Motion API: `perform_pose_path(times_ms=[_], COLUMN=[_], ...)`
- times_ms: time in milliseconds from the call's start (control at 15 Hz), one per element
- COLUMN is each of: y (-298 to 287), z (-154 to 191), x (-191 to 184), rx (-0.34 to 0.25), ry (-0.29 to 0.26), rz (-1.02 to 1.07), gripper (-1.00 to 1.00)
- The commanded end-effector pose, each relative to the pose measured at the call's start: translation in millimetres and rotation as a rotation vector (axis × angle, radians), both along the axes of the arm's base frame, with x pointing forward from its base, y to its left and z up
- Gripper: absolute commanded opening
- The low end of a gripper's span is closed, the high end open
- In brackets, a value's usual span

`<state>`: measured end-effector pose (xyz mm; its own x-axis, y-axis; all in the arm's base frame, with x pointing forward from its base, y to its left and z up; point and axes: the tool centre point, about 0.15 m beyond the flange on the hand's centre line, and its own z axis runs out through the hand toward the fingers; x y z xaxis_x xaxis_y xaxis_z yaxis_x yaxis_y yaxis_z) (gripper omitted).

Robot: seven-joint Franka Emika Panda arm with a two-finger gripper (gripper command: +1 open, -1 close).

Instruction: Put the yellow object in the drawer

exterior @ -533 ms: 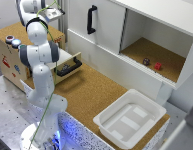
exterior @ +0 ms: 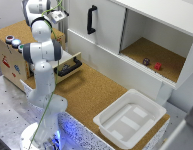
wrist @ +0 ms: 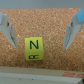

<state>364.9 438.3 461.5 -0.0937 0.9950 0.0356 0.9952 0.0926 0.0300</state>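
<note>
Arm (exterior: 42, 50) has shifted slightly from half a second back, drawer (exterior: 69, 66) still pulled open. Yellow object (wrist: 34, 49), a block marked with a black N, lies on cork surface (wrist: 45, 22) in wrist view, between the spread fingers (wrist: 6, 31) of the gripper (wrist: 38, 34), jaws wide apart and touching nothing; block not visible in exterior view. Drawer sits just beside the arm, black bar handle (exterior: 69, 69) facing out, white cabinet door (exterior: 96, 22) behind it, white tub (exterior: 130, 118) well apart toward the exterior view's right.
</note>
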Motion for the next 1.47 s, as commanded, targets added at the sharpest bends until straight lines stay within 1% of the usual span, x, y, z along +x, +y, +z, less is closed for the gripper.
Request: perform_pose_path(times_ms=[0, 200, 267, 600, 867, 1067, 1400], y=[0, 0, 1, -1, -4, -11, -43], z=[-22, -29, -29, -32, -29, -21, 1], x=[9, -1, -4, -13, -16, -18, -20], rx=[0.022, 0.02, 0.025, 0.027, 0.042, 0.072, 0.107], ry=[0.071, 0.09, 0.085, 0.089, 0.087, 0.084, 0.051], rz=[0.031, 0.046, 0.054, 0.05, 0.023, -0.008, -0.075], gripper=[1.0, 1.0, -1.0, -1.0, -1.0, -1.0, -1.0])
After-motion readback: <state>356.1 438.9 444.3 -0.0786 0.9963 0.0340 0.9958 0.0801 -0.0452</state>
